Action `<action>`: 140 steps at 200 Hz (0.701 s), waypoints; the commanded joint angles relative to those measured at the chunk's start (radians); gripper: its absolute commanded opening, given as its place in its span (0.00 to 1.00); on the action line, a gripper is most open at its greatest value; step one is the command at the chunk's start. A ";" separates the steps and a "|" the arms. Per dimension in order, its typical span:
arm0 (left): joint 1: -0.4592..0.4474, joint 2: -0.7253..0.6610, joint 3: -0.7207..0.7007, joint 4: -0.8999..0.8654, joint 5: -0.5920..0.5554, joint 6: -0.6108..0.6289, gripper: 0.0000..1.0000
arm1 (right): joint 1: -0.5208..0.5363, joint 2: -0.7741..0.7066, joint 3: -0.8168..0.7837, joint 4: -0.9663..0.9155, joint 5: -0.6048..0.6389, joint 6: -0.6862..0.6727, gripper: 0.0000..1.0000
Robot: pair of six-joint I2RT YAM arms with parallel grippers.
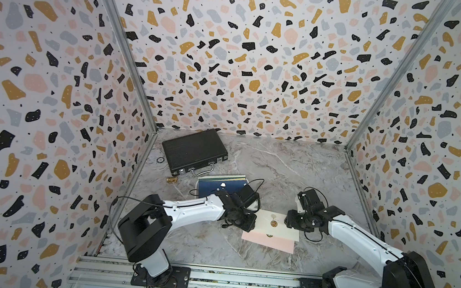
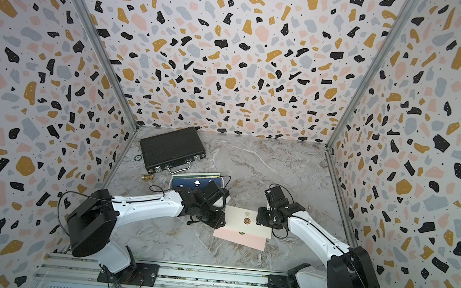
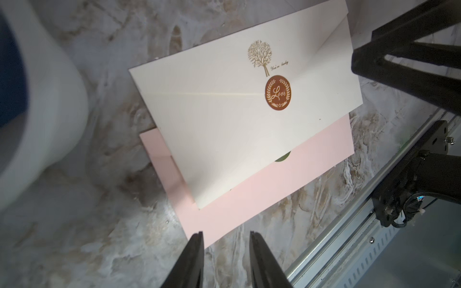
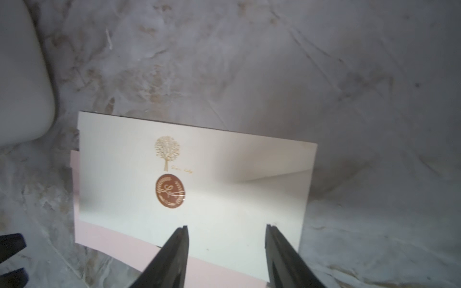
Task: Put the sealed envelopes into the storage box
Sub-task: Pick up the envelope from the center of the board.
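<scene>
Here the cream envelope (image 1: 276, 222) overlaps the pink envelope (image 1: 269, 242) at lower centre, near the storage box (image 3: 50, 104); left fingers (image 3: 192, 261) and right fingers (image 4: 174, 256) stand spread and empty, probably flanking it to lift.

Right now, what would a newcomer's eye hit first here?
The loud terrazzo walls on three sides. Then both arms meeting at centre-front, left gripper and right gripper open at either end of a cream envelope lying across a pink envelope. A black briefcase sits back left.
</scene>
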 commanded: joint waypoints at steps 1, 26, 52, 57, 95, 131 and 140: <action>-0.012 0.058 0.064 0.031 0.006 0.013 0.30 | -0.029 -0.070 -0.064 -0.038 0.047 -0.005 0.60; -0.014 0.126 0.117 0.007 0.003 0.040 0.27 | -0.068 -0.093 -0.109 -0.036 0.030 -0.017 0.64; -0.014 0.175 0.145 -0.018 -0.012 0.057 0.24 | -0.098 -0.097 -0.155 -0.009 -0.024 -0.013 0.66; -0.015 0.180 0.144 -0.019 -0.019 0.058 0.24 | -0.103 -0.097 -0.160 -0.003 -0.038 -0.010 0.66; -0.014 0.226 0.133 -0.022 -0.033 0.049 0.21 | -0.119 -0.090 -0.206 0.064 -0.136 0.029 0.65; -0.014 0.249 0.100 -0.004 -0.032 0.027 0.18 | -0.138 -0.076 -0.237 0.133 -0.238 0.071 0.65; -0.015 0.250 0.091 0.003 -0.027 0.024 0.18 | -0.144 -0.077 -0.242 0.147 -0.255 0.082 0.65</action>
